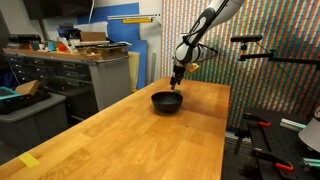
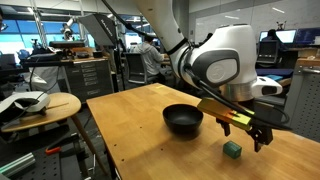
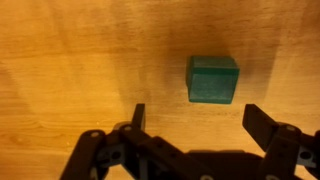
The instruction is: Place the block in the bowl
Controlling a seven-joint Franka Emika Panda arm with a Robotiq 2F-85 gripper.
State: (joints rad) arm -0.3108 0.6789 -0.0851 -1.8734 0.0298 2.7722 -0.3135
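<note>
The little green block [image 3: 213, 79] sits on the wooden counter [image 3: 60, 60] near the black bowl [image 2: 183, 120], and the tool [image 3: 196, 120] hangs just above it, wide open and holding nothing; it looks light and hard, so pinch its two flat sides.

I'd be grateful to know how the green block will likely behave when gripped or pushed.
The green block looks rigid with flat sides, so it probably grips squarely. Resting flat on the wooden table, it should slide, not roll.
</note>
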